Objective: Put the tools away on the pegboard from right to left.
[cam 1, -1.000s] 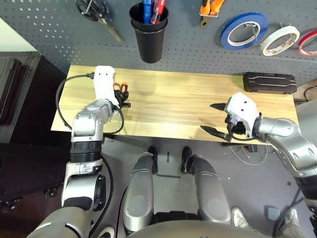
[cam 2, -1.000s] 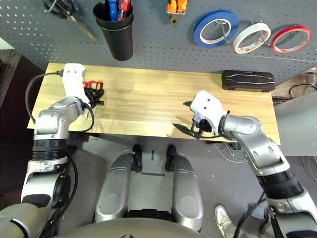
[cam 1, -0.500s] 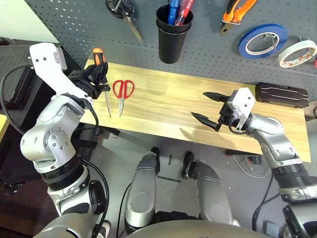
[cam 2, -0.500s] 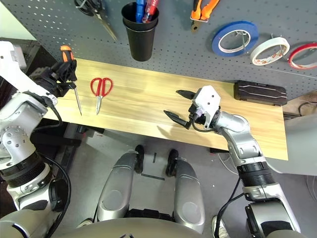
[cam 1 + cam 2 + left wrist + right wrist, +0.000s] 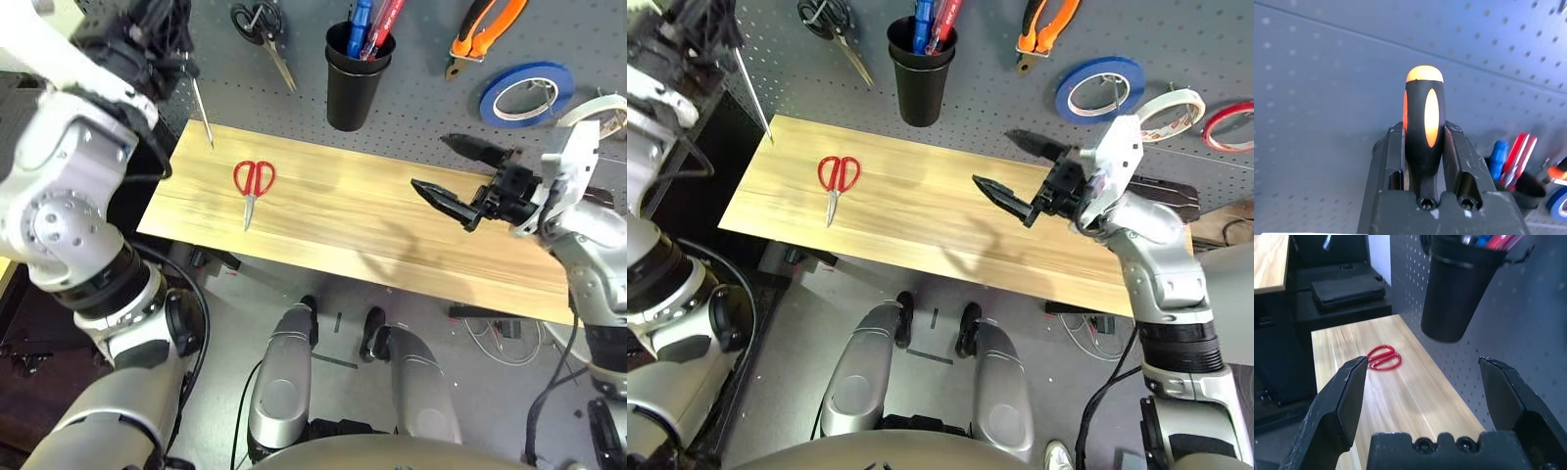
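Your left gripper (image 5: 1422, 147) clamps screwdriver (image 5: 1422, 132) by handle, raised before pegboard (image 5: 411, 108) — shaft dangles, could snag cup (image 5: 355, 73) rim. Right gripper (image 5: 1024, 176) wide open, empty. Scissors (image 5: 253, 181) wait on table (image 5: 372, 245) — left side.

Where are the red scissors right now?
The red-handled scissors lie flat on the wooden table toward its left end, blades pointing at the near edge, left of and below the black cup.
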